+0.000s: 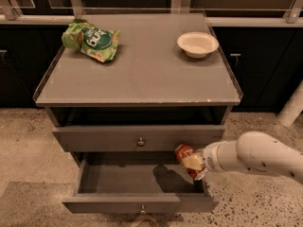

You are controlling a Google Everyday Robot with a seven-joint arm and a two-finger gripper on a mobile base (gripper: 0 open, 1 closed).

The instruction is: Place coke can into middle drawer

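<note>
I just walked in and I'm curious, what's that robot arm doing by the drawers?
The robot's gripper holds the coke can above the right end of the open middle drawer. The can is not yet set down inside. A green snack bag and a white bowl sit on the cabinet top.
</note>
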